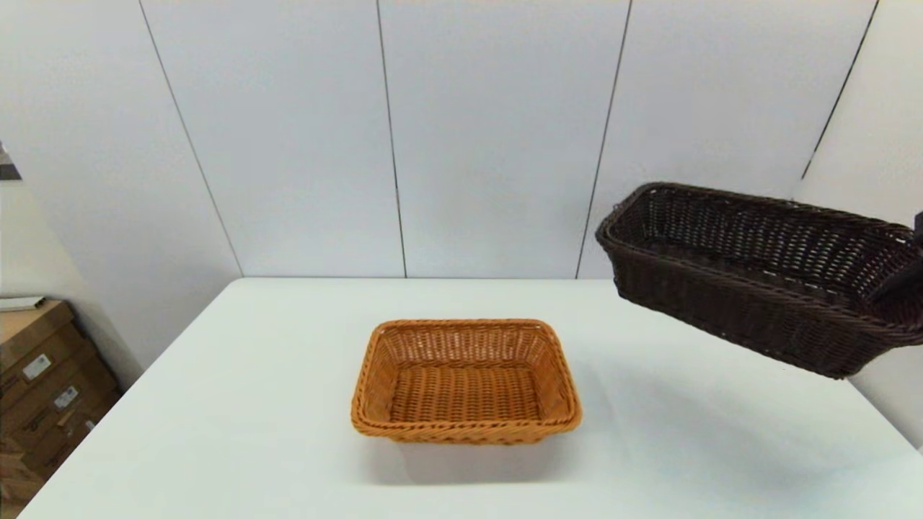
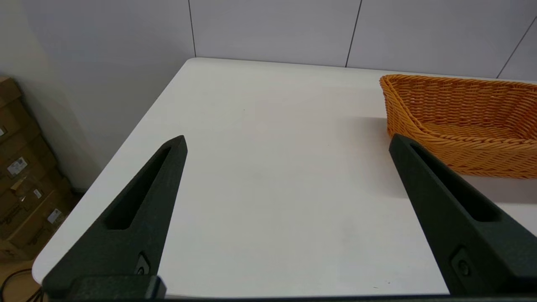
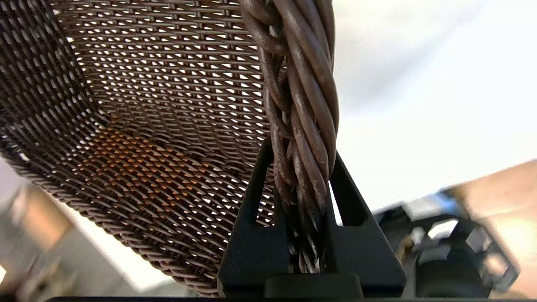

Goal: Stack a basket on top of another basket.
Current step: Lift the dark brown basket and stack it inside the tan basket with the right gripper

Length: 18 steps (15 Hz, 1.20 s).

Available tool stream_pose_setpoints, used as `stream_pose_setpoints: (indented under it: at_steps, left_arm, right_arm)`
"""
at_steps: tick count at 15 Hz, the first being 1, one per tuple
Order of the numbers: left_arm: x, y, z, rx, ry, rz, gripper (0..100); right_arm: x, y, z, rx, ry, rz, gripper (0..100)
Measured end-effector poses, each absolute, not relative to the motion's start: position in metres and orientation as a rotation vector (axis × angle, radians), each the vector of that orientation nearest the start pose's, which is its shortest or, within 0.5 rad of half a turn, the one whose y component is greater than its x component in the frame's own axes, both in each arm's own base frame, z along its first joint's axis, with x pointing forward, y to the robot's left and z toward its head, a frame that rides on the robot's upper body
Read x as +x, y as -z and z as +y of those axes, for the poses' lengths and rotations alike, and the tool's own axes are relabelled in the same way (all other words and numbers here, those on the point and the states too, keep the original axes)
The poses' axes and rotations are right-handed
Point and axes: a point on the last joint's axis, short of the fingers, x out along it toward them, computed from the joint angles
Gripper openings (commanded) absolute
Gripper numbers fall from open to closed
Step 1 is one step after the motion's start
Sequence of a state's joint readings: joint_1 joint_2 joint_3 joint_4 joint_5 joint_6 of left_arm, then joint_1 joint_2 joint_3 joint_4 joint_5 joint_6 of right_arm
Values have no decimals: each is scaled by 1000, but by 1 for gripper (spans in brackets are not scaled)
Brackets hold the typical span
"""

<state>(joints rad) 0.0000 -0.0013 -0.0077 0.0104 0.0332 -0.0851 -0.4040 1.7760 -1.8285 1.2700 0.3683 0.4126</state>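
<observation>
White worktop (image 1: 238,432) against grey wall panels (image 1: 497,137). Orange-tan wicker basket (image 1: 466,380) at centre, upright. Dark brown wicker basket (image 1: 757,274) aloft at right, tilted, braided rim pinched between right gripper (image 3: 303,167) fingers. Left gripper (image 2: 287,144) fingers wide apart, above bare worktop beside orange-tan basket.

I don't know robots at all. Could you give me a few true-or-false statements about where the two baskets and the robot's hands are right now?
1. The dark brown basket is held up in the air, right of the orange-tan basket. True.
2. The right hand is open. False: it is clamped on the dark basket's braided rim.
3. The orange-tan basket sits on the white table. True.
4. The left hand holds the orange-tan basket. False: it is open, beside that basket.
5. The baskets are stacked. False: they are apart.
</observation>
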Motion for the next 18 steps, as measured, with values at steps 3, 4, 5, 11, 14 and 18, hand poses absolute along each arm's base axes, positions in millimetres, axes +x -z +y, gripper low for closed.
stream_pose_setpoints:
  at_steps: [3,4,5,11,14,18]
  left_arm:
    - [-23,-76,1,-85,-33,1,100]
    - [-23,-76,1,-85,-33,1,100]
    - [-23,-77,1,-85,-33,0,100]
    - [-23,-76,1,-85,-33,1,100]
    - [-23,-77,1,-85,-33,0,100]
    - [-23,-76,1,-85,-33,1,100]
  right_arm:
    - [239,-292,-87,810,115,1163,0]
    - [238,-292,-83,783,78,1179,0]
    - [239,-293,-78,759,47,1188,0]
    - [254,-299,-24,601,-163,1223,0]
    - [266,-301,14,546,-269,1207,0]
    - [288,-295,61,542,-365,1182,0]
